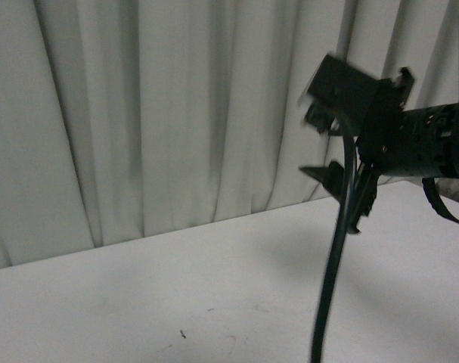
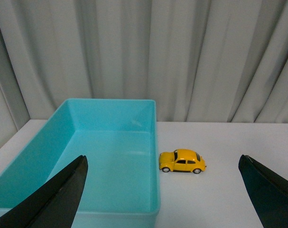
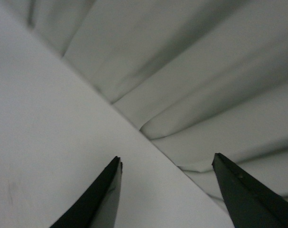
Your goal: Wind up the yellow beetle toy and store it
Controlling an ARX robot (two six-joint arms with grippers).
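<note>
In the left wrist view the yellow beetle toy [image 2: 182, 161] stands on its wheels on the white table, side-on, just beside the outer wall of a turquoise box [image 2: 110, 102]. My left gripper [image 2: 162, 158] is open wide and hangs short of the toy, holding nothing. My right gripper [image 1: 331, 197] is raised above the table at the right of the front view. In its own wrist view the right gripper [image 3: 167, 159] is open and empty, facing the table edge and the curtain. The toy and the box do not show in the front view.
A grey pleated curtain [image 1: 176, 113] closes off the back of the white table [image 1: 176, 302]. A black cable [image 1: 331, 287] hangs from the right arm down toward the table. The turquoise box is open-topped and empty inside.
</note>
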